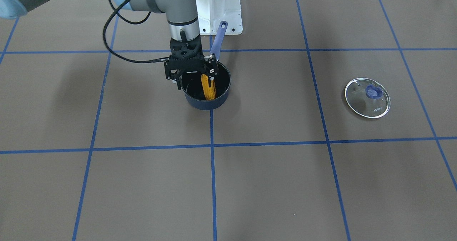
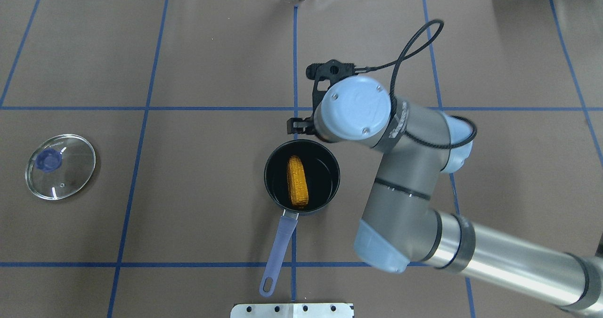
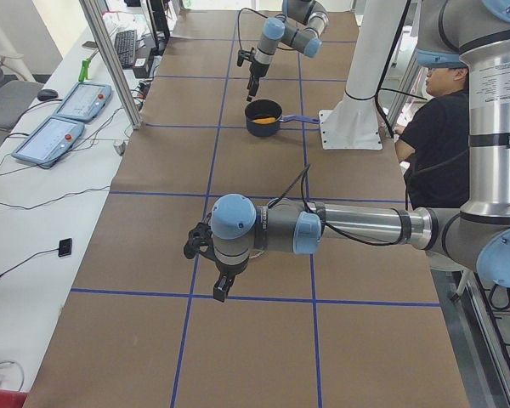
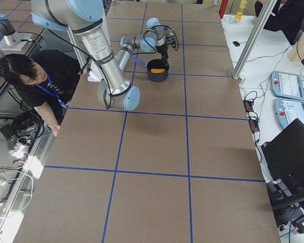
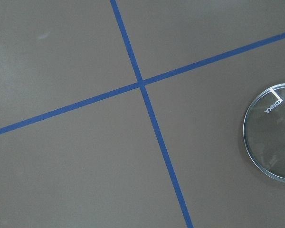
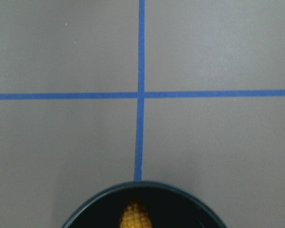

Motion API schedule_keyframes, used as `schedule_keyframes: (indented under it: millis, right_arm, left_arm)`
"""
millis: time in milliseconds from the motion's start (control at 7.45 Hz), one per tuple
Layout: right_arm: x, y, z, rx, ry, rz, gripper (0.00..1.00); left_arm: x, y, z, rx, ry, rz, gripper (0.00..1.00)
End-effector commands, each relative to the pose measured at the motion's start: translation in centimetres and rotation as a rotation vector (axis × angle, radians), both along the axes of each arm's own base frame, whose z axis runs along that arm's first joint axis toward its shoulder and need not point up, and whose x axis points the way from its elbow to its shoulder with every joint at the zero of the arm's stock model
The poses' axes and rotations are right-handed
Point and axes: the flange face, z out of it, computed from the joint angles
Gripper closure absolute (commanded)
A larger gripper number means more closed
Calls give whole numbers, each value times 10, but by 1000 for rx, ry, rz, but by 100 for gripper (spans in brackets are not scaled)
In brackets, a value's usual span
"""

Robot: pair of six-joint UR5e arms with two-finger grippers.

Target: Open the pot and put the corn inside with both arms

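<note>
Small orange-yellow kernelled corn cob [image 2: 297, 182] lies loose inside the dark-blue long-handled pot [image 2: 326, 179], right gripper [image 1: 195, 77] spread wide and empty above it, left gripper [image 3: 222, 287] can't tell; it looks light, stiff and bumpy, so I'd pinch mid-cob.

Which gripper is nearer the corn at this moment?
Right. The right gripper hangs over the pot, just above the corn; the left gripper hovers far from both, off to the robot's left.

One corn [image 2: 297, 181], one pot [image 2: 325, 167], one lid [image 2: 60, 166] (glass), two arms [image 3: 340, 228] [image 3: 291, 25].
</note>
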Motion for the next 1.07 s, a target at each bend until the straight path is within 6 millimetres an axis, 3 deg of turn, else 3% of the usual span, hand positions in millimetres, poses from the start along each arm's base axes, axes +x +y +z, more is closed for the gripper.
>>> schedule_keyframes:
  millis: [0,134,268,537,805,940]
  right_arm:
    - [122,-95,49,60,61,-134,0]
    - [191,-126,88,79,79,-203,0]
    - [257,-143,133,61,74,-250,0]
    - [352,-138,242,51,156,-306,0]
    - [451,-86,353,-50,158,-301,0]
    - [493,-55,395,-72,169,-303,0]
  left_arm:
    - [0,1,2,-8,-2,-2,2]
    - [0,4,2,-12,-1,0,2]
    - [1,8,19,-49,4,0,2]
    - [1,21,33,-85,-4,-1,2]
    - [1,27,29,-67,2,4,2]
    - [1,29,23,-53,-2,5,2]
